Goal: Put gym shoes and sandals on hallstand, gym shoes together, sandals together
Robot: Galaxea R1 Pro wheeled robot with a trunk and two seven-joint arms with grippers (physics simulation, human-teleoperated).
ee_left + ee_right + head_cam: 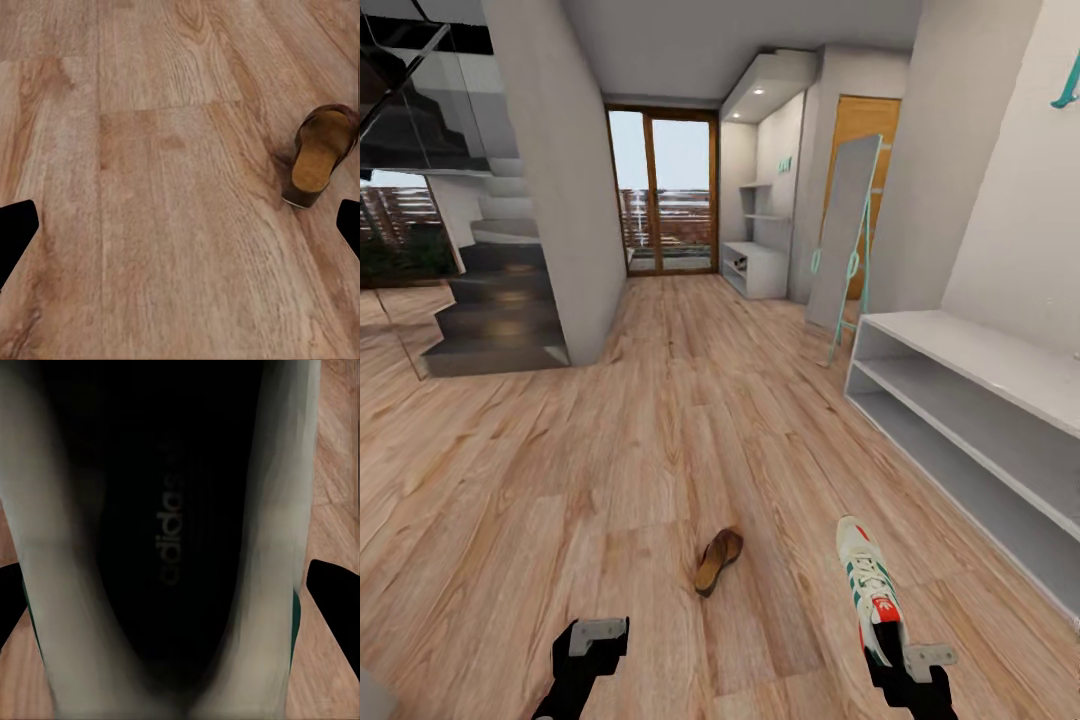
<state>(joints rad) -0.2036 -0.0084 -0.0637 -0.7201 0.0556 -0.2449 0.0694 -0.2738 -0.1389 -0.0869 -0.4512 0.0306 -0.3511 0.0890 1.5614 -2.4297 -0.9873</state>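
**Closing on the first gym shoe**

Hovering low over the corridor floor (660, 420) at about 7 o'clock in the head view: left gripper (592, 640), fingers spread wide in its wrist view, nothing between them. Just ahead, near 6 o'clock: one brown sandal (718, 560), lying alone on the planks, also seen beside the open left fingers (15, 229) but well clear of them. Further right, at 5 o'clock: one gym shoe (868, 590), toe pointing away, heel end under the right gripper (913, 668). Seen from the right wrist, shoe opening (165, 540) close up, with a fingertip standing outside each wall; not possible to tell whether pressing or merely straddling. At 3 o'clock: hallstand (1000, 360), top and both shelves bare.

Step in hand, by judgement: taking the first gym shoe. Next called for: firm hold at the heel, lift, swing toward the rack.

Count: one sandal, one gym shoe, one rack, two grippers.
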